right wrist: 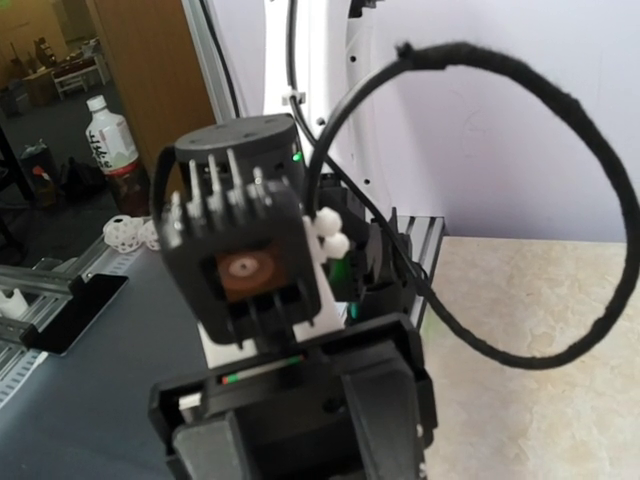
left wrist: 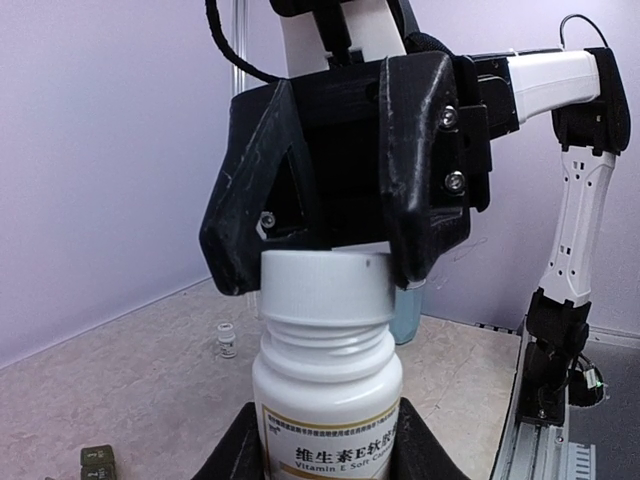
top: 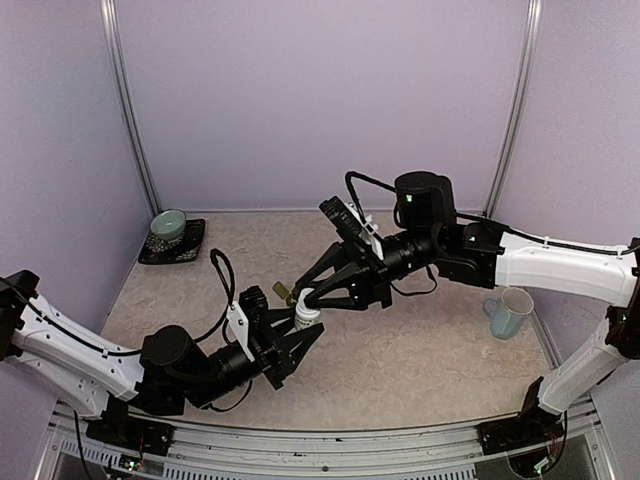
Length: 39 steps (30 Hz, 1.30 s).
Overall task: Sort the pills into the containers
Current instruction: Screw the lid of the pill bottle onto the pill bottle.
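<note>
A white pill bottle [left wrist: 328, 390] with a "Vitamin E" label stands upright between the fingers of my left gripper [left wrist: 328, 452], which is shut on its body. From above, my right gripper [left wrist: 325, 275] is shut on the bottle's white cap [left wrist: 325, 290], with a black finger on each side. In the top view the bottle [top: 307, 318] sits mid-table between the left gripper [top: 298, 338] and the right gripper [top: 308, 298]. The dark green containers [left wrist: 97, 462] lie on the table left of the bottle, and are partly hidden behind the arms in the top view [top: 283, 293]. No pills show.
A pale blue mug [top: 510, 312] stands at the right side of the table. A pale green bowl [top: 167, 227] rests on a dark tray [top: 190, 250] at the back left. A tiny clear vial [left wrist: 227, 340] stands on the table beyond the bottle.
</note>
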{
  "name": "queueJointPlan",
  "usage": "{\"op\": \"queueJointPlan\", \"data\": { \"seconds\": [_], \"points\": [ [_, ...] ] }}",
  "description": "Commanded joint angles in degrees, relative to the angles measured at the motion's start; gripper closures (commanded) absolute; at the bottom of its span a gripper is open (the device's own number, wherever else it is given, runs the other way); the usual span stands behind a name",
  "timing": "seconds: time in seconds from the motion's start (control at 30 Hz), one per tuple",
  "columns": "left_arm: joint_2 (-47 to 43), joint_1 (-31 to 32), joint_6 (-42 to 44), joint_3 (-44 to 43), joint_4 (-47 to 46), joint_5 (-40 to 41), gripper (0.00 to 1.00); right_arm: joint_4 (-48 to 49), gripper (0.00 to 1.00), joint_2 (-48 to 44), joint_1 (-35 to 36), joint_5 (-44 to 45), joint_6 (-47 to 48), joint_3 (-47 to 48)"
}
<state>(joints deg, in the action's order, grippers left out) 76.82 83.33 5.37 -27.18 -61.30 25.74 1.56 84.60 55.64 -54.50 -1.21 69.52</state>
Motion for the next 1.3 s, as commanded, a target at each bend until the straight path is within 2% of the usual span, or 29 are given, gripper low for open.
{"op": "queueJointPlan", "data": {
  "seconds": [0.0,0.4,0.67,1.27],
  "points": [
    [-1.38,0.43,0.82,-0.45,-2.53,-0.34,0.65,-4.23,0.70,1.67,-0.93,2.15,-0.31,1.45],
    [-0.45,0.30,-0.16,-1.32,-1.37,0.68,0.64,-14.74,0.74,1.98,-0.95,1.19,5.09,6.62],
    [0.08,0.07,-0.87,-2.29,-0.05,0.81,0.64,-14.16,0.72,2.99,0.60,-0.15,5.47,6.21],
    [-1.28,-0.01,-1.39,-1.51,-0.68,2.94,0.64,-16.20,0.72,1.42,1.53,6.31,8.31,5.56]
  ]
}}
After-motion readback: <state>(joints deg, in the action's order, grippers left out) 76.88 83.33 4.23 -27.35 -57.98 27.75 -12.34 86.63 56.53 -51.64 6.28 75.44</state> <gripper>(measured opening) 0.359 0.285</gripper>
